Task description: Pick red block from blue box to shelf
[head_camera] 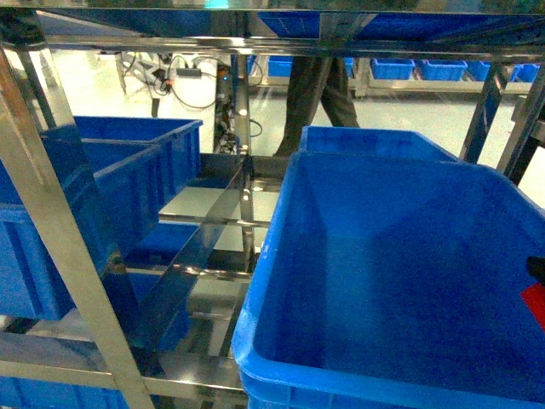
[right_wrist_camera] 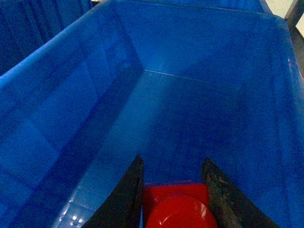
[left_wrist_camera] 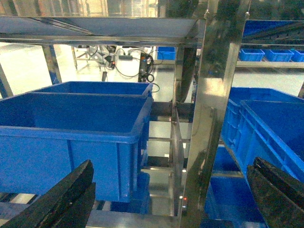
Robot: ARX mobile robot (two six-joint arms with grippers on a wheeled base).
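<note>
Steel uprights and rails of the shelf (head_camera: 51, 230) fill the head view, with a large blue crate (head_camera: 400, 281) sitting on a tier at the right front edge and two more dark blue crates (head_camera: 102, 196) on the left side of the same tier. At the far right edge, over the large crate's interior, a sliver of the red block (head_camera: 536, 305) shows with something dark just above it, likely part of the right pincer, though too little is visible to be sure. A person's legs (head_camera: 319, 94) stand on the floor beyond the shelf.

From the left wrist, the left pincer (left_wrist_camera: 171, 199) hangs in front of the shelf with its two dark fingers (left_wrist_camera: 61, 199) set wide apart and nothing between them. A shiny square upright (left_wrist_camera: 211, 114) rises just ahead; blue crates sit on either side of it.

From the right wrist, the right pincer (right_wrist_camera: 173, 190) is inside the blue crate, above its smooth floor near the front wall. Its black fingers (right_wrist_camera: 128, 194) are opening on both sides of the red block, whose round stud faces the camera. The blue box is the large blue crate.
</note>
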